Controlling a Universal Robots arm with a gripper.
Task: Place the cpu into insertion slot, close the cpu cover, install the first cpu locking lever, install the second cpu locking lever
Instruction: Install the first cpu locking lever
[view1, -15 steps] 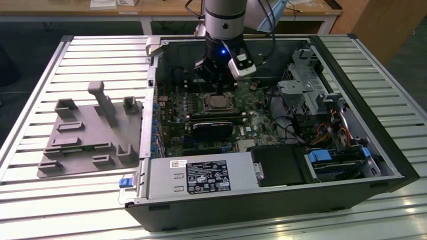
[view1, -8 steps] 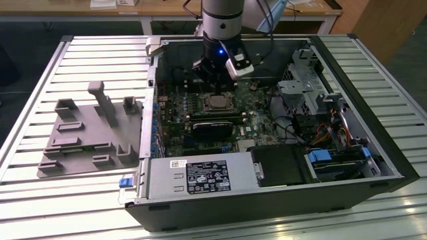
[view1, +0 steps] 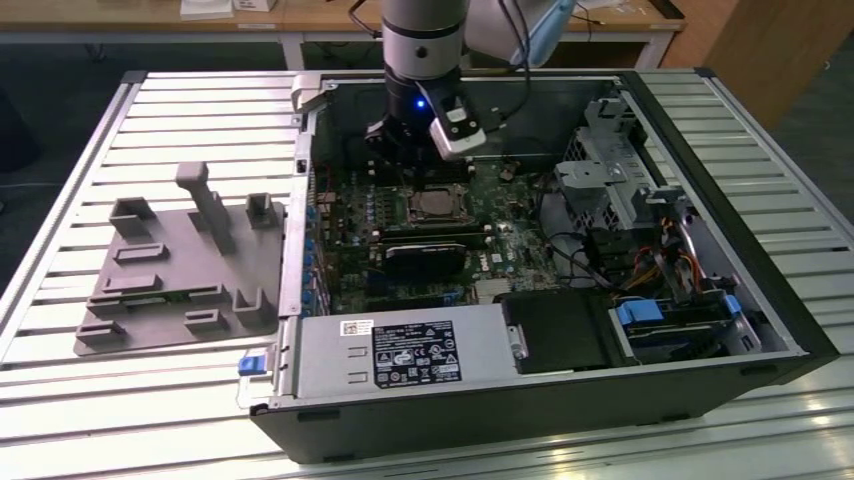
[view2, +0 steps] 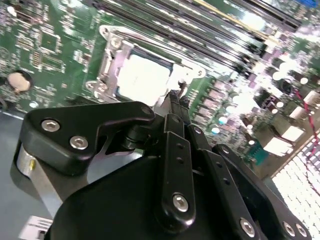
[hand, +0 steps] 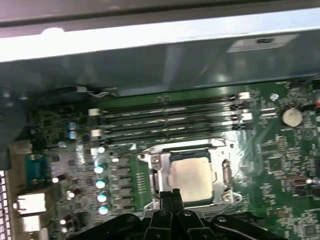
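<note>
Looking into the open computer case (view1: 747, 330) in the exterior view, you find the arm (view1: 424, 60) reaching down over the far half of the green motherboard (view1: 514, 235), with the case lying on a slatted table (view1: 80, 400).

The cpu (hand: 192, 175) sits in the insertion slot (view2: 102, 85), its dull silver top facing up. The cpu cover (hand: 220, 172) lies flat around it, a silvery frame whose window shows the chip (in the exterior view the whole socket is the small bright square (view1: 438, 205) just nearer than the arm's wrist).

Your gripper (hand: 170, 194) is narrow. In both wrist views the two black fingers (view2: 175, 120) are pressed side by side, and nothing can be seen between them. The tips (view2: 175, 96) hang at the edge of the socket frame, just beside the chip; whether they touch the metal there cannot be told.

- Long memory slots (hand: 170, 117) run along the far side of the socket.
- A black card (view1: 427, 255) stands just near of the socket.
- A labelled power supply (view1: 400, 355) fills the case's near side.
- A grey moulded fixture (view1: 174, 270) rests on the table at the exterior view's left, well apart from the gripper.
</note>
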